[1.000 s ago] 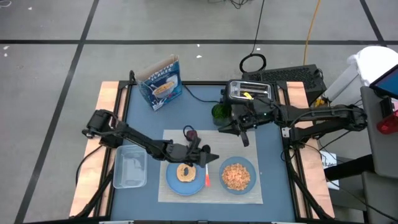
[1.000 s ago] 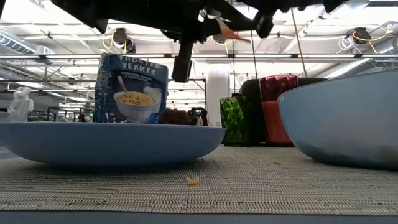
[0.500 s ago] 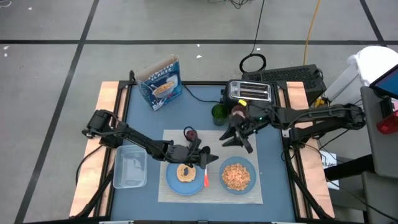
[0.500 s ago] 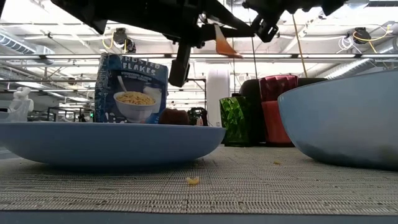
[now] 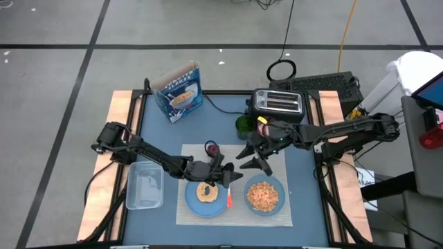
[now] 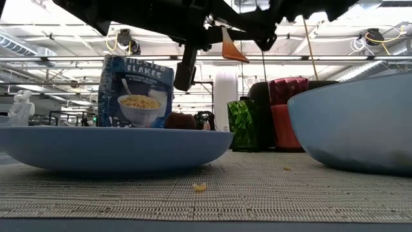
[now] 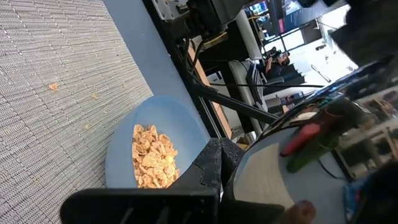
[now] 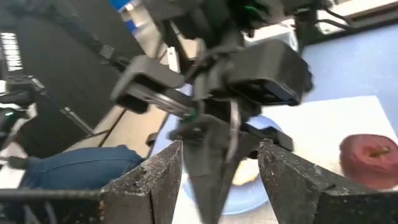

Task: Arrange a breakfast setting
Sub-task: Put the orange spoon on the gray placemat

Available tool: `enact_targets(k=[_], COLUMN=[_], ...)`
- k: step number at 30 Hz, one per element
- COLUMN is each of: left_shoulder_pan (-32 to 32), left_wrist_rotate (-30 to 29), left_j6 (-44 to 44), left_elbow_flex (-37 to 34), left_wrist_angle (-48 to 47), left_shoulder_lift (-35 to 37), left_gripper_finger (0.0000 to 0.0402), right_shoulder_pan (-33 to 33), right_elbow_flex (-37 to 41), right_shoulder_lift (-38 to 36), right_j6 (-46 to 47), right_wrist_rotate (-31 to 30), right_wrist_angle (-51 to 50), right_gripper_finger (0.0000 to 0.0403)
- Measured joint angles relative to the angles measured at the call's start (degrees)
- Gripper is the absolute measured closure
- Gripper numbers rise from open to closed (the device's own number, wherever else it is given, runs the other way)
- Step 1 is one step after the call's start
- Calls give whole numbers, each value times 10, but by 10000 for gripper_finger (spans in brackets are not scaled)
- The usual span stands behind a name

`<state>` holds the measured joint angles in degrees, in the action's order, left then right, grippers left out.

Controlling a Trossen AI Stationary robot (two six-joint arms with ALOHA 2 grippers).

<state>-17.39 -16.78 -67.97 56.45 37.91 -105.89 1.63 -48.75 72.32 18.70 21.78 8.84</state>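
Note:
A beige placemat (image 5: 235,155) carries a light-blue plate (image 5: 190,202) with a bagel (image 5: 206,191), a light-blue bowl (image 5: 264,195) of cereal, and a dark-red fruit (image 5: 212,149) at its far edge. My left gripper (image 5: 232,178) hovers between plate and bowl, shut on the orange-handled spoon (image 5: 230,198). My right gripper (image 5: 252,160) hangs open just far-right of it, its fingers (image 8: 149,186) pointing at the left gripper and touching nothing. My left gripper is shut on the spoon, coming level from the table's left. The gripper itself hides the place of contact. The orange handle (image 6: 232,50) sticks out toward the near edge, and the shiny metal end (image 7: 280,180) shows beside the fingers. The spoon is lifted clear above the plate.
A cereal box (image 5: 178,90) stands at the far left, a black toaster (image 5: 278,102) at the far right, with a green cup (image 5: 243,124) in front of it. A clear plastic tub (image 5: 144,185) lies left of the placemat.
My right gripper has come away from the toaster, toward the near edge and the left gripper, and has opened. In the low view the spoon's orange handle has tipped further down.

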Motion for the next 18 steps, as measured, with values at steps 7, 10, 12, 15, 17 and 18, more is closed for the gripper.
enact_targets(k=[7,10,12,15,17,18], left_shoulder_pan=[0,0,0,0,0,0], left_wrist_rotate=[0,0,0,0,0,0], left_j6=[0,0,0,0,0,0], left_elbow_flex=[0,0,0,0,0,0], left_wrist_angle=[0,0,0,-2,-3,-4], left_shoulder_lift=[0,0,0,0,1,1], left_gripper_finger=[399,399,399,399,399,399], right_shoulder_pan=[0,0,0,0,0,0], right_elbow_flex=[0,0,0,0,0,0], right_shoulder_lift=[37,51,61,73,76,76], right_j6=[1,16,29,31,31,31], right_wrist_rotate=[-8,-8,-8,-7,-7,-7], right_wrist_angle=[5,15,34,50,52,53], right_gripper_finger=[202,202,202,202,202,202])
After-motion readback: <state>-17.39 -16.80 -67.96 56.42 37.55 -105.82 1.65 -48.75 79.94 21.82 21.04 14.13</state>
